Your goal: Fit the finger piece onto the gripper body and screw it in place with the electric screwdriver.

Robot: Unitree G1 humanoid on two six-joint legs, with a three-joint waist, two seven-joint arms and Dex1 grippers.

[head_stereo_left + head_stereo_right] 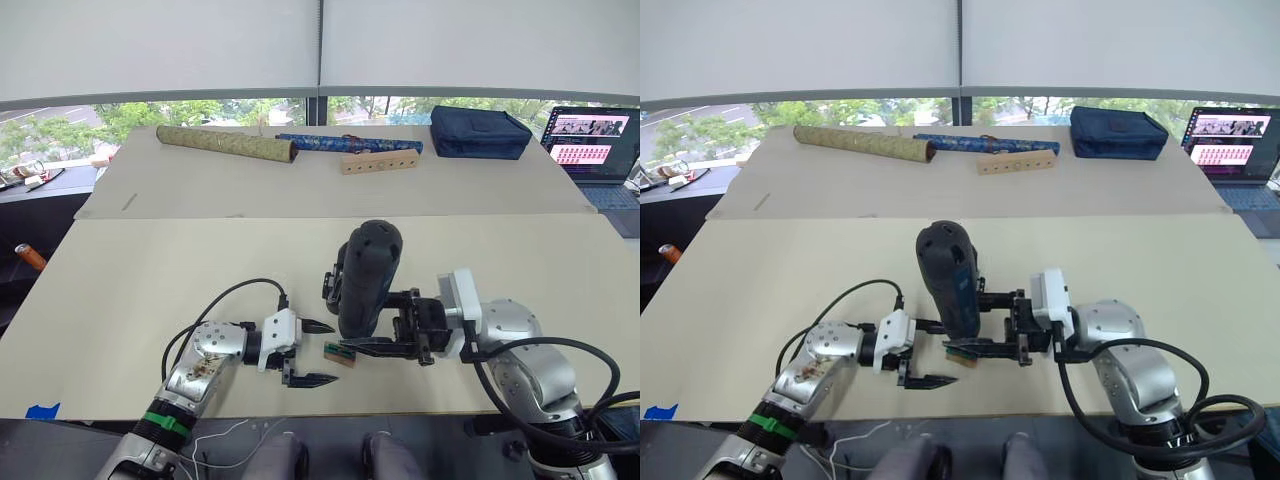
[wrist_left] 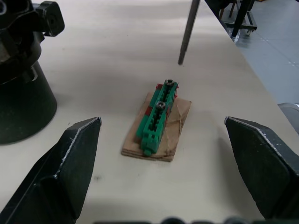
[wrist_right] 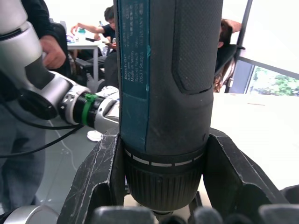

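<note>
Head views: right gripper (image 1: 375,343) clamps the electric screwdriver (image 1: 366,277) upright, bit down, near the table's (image 1: 120,290) front edge. Left gripper (image 1: 312,352) is spread, holding nothing, its fingers either side of one small tan-and-green block (image 1: 340,353) just beside the screwdriver's lower end. Behind the driver a black mechanism (image 1: 333,285) pokes out, probably the gripper body, mostly hidden. No finger piece I can pick out. At the back: two patterned rolls, one wooden strip with holes (image 1: 378,161), one dark case (image 1: 478,131), one laptop (image 1: 592,142).

Left wrist view: both black fingers (image 2: 60,172) wide apart, the block between them, a round black base (image 2: 21,100) to one side.

Right wrist view: fingers pressed on the driver's collar.

Progress: screwdriver in hand; fitting and screwing look not yet done.
</note>
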